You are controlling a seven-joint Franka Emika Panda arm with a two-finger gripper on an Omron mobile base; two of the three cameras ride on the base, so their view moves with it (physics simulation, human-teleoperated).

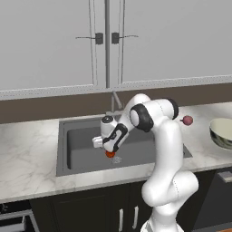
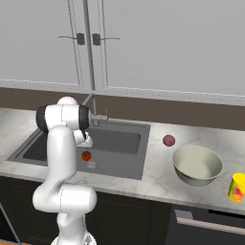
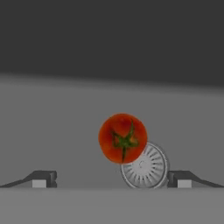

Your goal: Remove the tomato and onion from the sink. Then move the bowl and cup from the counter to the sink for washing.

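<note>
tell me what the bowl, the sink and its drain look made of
Bowl: probably glazed ceramic, smooth cream inside, greenish-grey outside.
Sink: matte dark grey, maybe composite or coated metal; no shine.
Drain: looks like metal, bright silvery with radial slots.

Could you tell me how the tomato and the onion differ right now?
The tomato lies in the sink beside the drain; the onion sits on the counter. The tomato is glossy orange-red, the onion duller pinkish-red. Both are small balls of similar size.
</note>
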